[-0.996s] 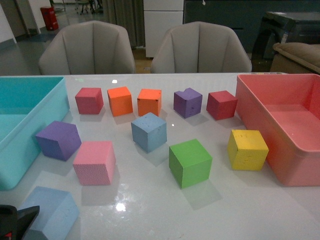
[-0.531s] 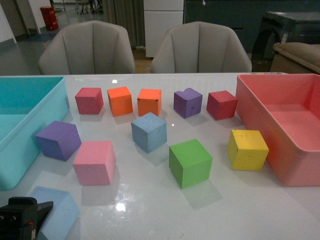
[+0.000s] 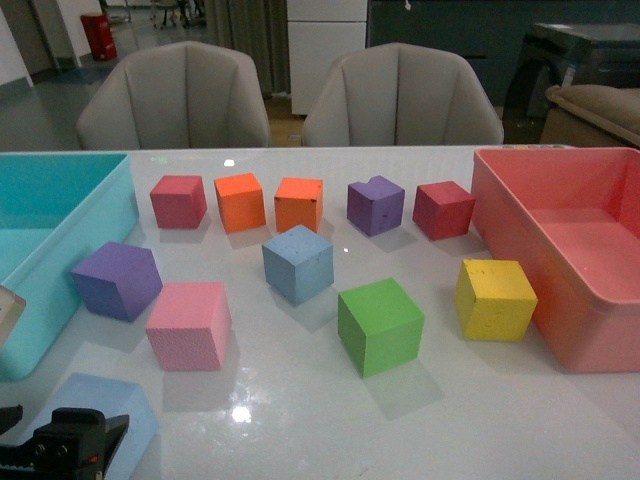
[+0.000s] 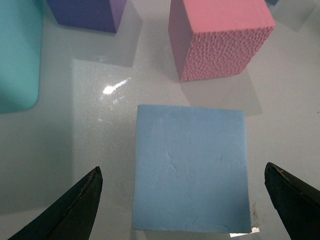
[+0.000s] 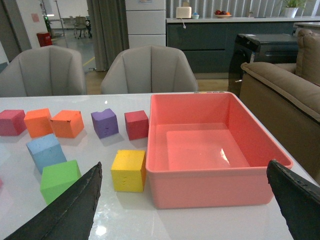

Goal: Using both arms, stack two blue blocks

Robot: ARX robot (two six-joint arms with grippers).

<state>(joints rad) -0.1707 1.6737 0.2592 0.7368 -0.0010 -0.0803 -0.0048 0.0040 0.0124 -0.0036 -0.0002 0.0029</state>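
Left hand (image 4: pixel 182 172), fingers spread, flanks a blue block (image 4: pixel 191 150) at the desk's (image 3: pixel 520 420) near-left corner (the other blue block (image 3: pixel 298 262) sits mid-desk); right hand (image 5: pixel 183 169) likewise spread, empty.

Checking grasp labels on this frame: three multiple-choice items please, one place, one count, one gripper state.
1. The pale blue foam cube that the left gripper straddles lies nearest to: A) pink foam cube B) yellow foam cube C) red foam cube
2. Orange foam cubes on the white table: A) one B) two C) four
3. The left gripper is: A) shut on the cube B) open, fingers flanking the cube C) in the turquoise bin
Key: 1A, the pink cube sits just beyond it; 2B, two side by side in the back row; 3B, both fingers stand clear of it.
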